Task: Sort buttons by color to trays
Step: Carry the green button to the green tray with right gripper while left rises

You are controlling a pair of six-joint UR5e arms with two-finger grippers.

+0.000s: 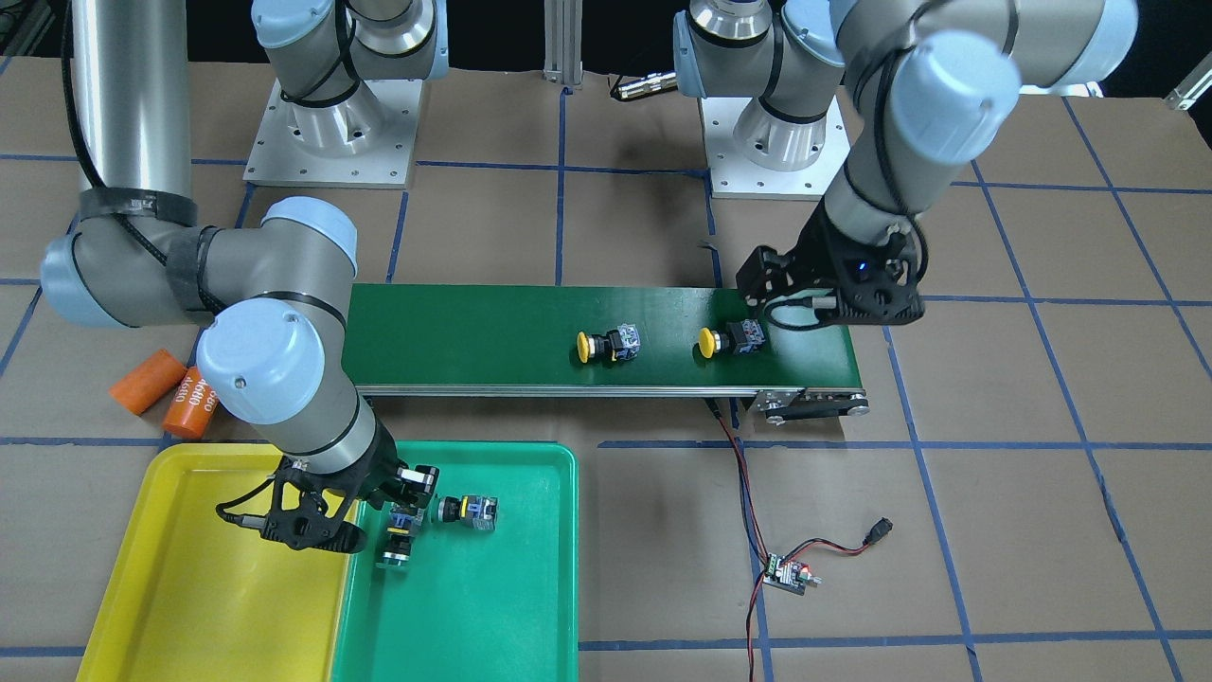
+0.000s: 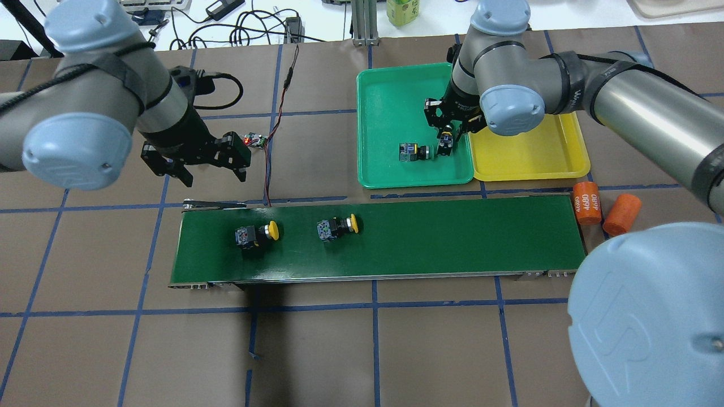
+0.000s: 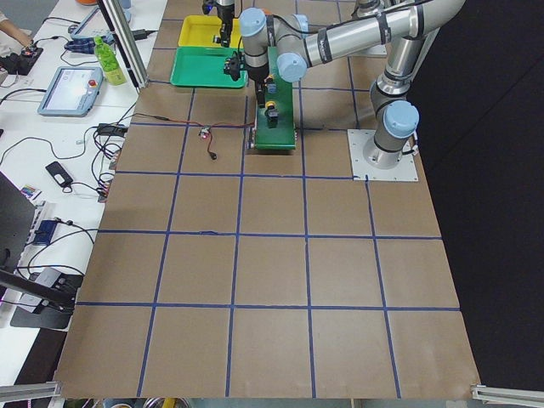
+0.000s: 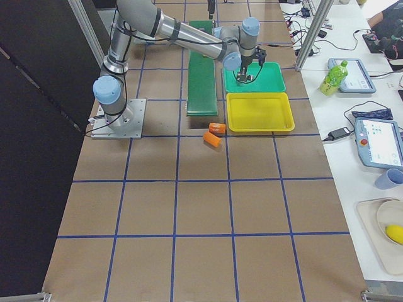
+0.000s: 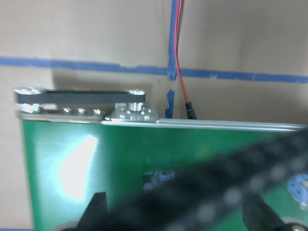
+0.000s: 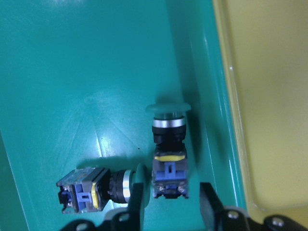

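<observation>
Right wrist-mounted view: a green button (image 6: pixel 168 154) is lying in the teal-green tray (image 6: pixel 72 57) between the spread right fingers (image 6: pixel 136 202).
Unclenched, those fingers are straddling its body, its long axis pointing straight away, cap farthest. Both yellow buttons (image 2: pixel 257 234) (image 2: pixel 336 227) are lying on the conveyor belt (image 2: pixel 452 243), lengthwise along it, nearest the left fingers (image 2: pixel 240 169), which are hanging spread too.

In the overhead view, the dark green belt (image 2: pixel 452 243) at centre carries two yellow-capped buttons (image 2: pixel 272 230) with black bodies. At upper right, the teal-green tray (image 2: pixel 390 96) holds two green-capped buttons (image 2: pixel 412 151). Beside it lies the bright yellow tray (image 2: pixel 531 152). The table (image 2: pixel 317 356) is brown, gridded in blue.
</observation>
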